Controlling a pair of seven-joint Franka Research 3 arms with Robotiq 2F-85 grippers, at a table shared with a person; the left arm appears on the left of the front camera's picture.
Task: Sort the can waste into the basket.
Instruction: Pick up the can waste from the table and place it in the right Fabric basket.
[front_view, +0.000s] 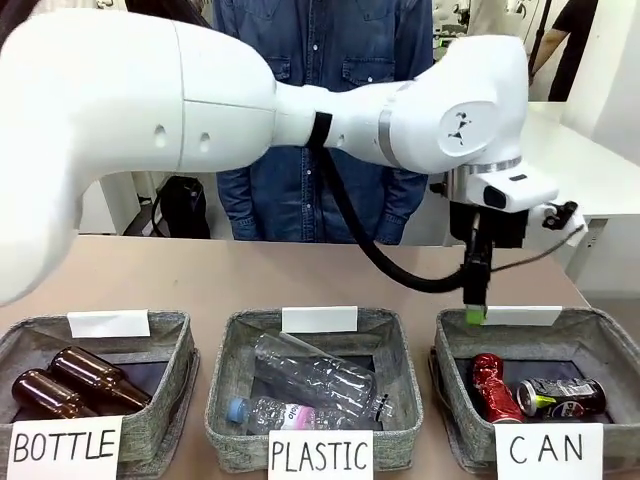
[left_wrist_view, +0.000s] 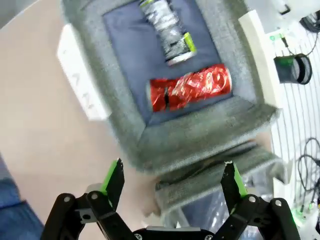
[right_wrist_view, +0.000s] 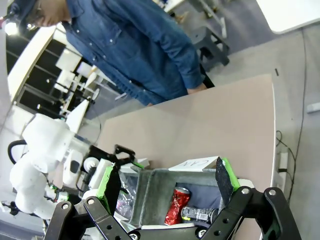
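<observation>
My left gripper (left_wrist_view: 172, 182) hangs spread and empty, lower frame. The dented red metal can (left_wrist_view: 190, 87) and black silver-ended can (left_wrist_view: 168, 29) lie inside the grey fabric basket (left_wrist_view: 210, 131) above, so sorting looks done

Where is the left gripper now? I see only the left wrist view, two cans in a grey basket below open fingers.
Observer: The left gripper hangs above the far rim of the basket signed CAN, the rightmost of three.
Operator: Which cans lie inside?
Observer: The red can and the black can lie side by side on the lining.
Operator: And the right gripper?
Observer: The right gripper is open and holds nothing, looking toward that basket from its side.
</observation>
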